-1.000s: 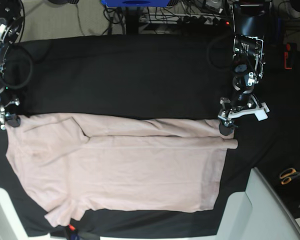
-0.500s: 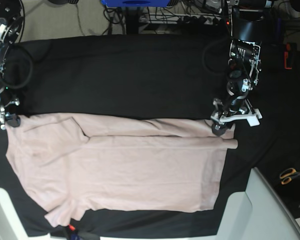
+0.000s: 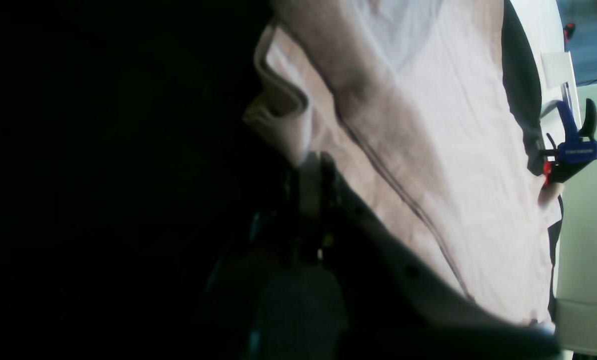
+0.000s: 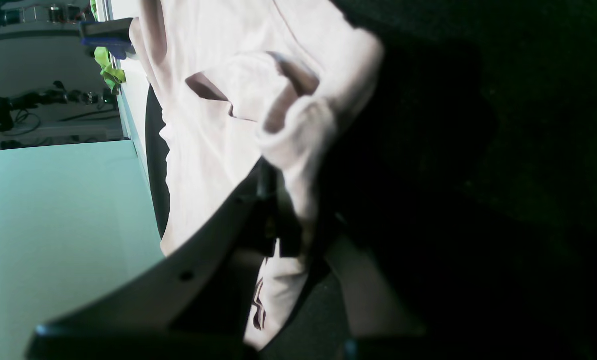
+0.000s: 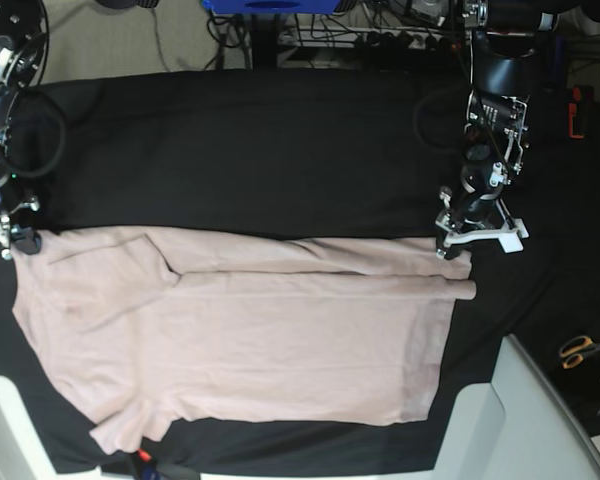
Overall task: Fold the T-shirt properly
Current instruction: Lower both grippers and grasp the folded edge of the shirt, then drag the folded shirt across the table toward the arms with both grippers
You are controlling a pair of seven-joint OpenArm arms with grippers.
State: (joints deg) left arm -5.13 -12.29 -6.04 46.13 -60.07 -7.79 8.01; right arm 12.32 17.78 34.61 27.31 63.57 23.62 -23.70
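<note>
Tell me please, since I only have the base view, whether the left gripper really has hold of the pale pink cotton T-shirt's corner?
Observer: Yes. In the left wrist view the left gripper is shut on a folded edge of the pale pink cotton T-shirt.
Operator: And the right gripper at the far corner?
Observer: The right wrist view shows the right gripper shut on a bunched fold of the shirt.
Operator: Anything near the shirt's far edge I cannot see?
Observer: The left wrist view shows a blue clamp at the edge of the black tablecloth, beside the shirt.
</note>
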